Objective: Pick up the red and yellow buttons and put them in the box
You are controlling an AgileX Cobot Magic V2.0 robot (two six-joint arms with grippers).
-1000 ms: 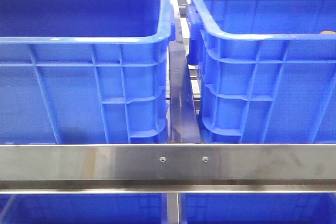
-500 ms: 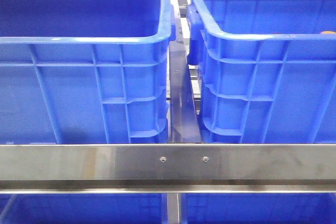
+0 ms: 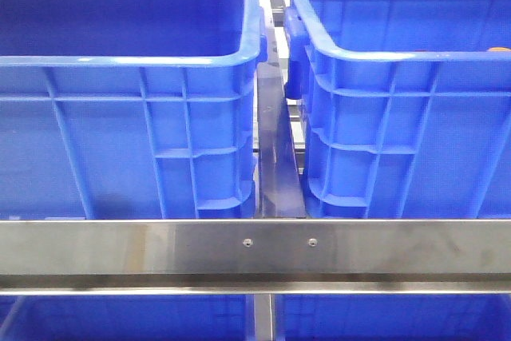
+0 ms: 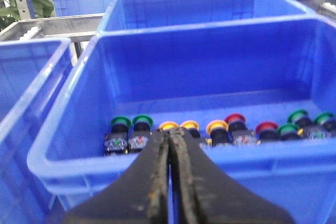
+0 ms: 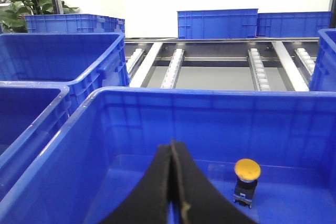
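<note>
In the left wrist view, a blue bin (image 4: 173, 153) holds a row of push buttons along its near wall: green ones (image 4: 131, 124), yellow ones (image 4: 217, 127) and red ones (image 4: 234, 119). My left gripper (image 4: 169, 131) is shut and empty, just outside the bin's near rim, in line with two yellow buttons (image 4: 178, 126). In the right wrist view, a second blue bin (image 5: 131, 129) holds one yellow button (image 5: 247, 174) standing on its floor. My right gripper (image 5: 171, 143) is shut and empty above this bin, to the side of that button. Neither gripper shows in the front view.
The front view shows two tall blue bins, one on the left (image 3: 128, 109) and one on the right (image 3: 399, 109), behind a steel rail (image 3: 255, 249), with a narrow gap between them. More blue bins (image 5: 218, 23) and roller tracks (image 5: 173, 66) stand beyond. A plant (image 5: 21, 9) is at the far side.
</note>
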